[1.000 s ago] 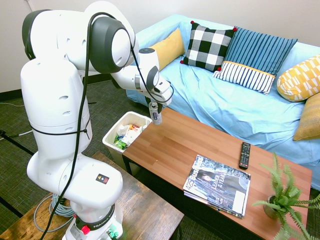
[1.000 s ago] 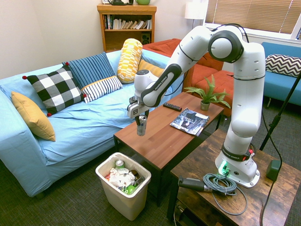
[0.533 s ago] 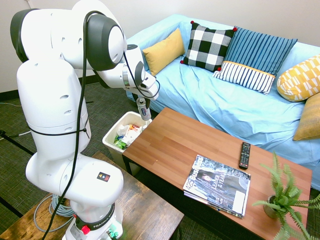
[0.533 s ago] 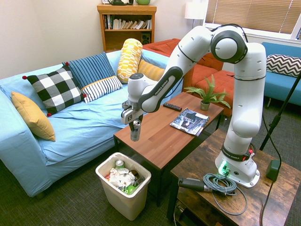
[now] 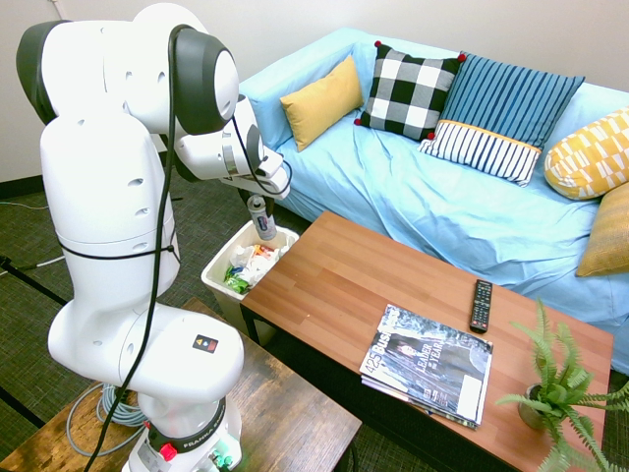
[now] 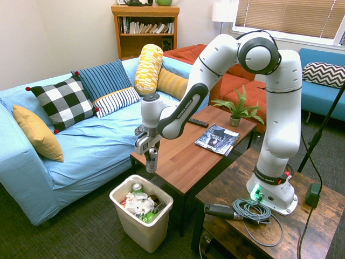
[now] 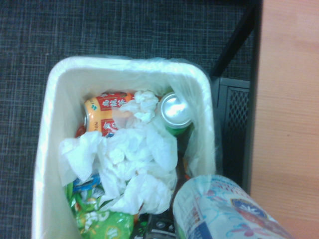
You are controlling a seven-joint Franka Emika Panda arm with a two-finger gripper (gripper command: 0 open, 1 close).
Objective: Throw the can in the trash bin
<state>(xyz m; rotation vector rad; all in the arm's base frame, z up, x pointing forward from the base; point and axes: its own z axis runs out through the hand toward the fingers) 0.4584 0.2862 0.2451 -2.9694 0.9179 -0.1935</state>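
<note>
Currently, metal pincer (image 6: 153, 144) pinching slim cylindrical can (image 6: 152, 160); crumpled tissues (image 6: 141, 204), ribbed plastic-lined bin (image 6: 141, 220)

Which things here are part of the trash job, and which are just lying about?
Part of the job:
- can, held above the bin
- trash bin
- gripper, shut on the can

Just lying about:
- magazines
- remote
- potted plant
- checkered pillow
- yellow pillow
</note>
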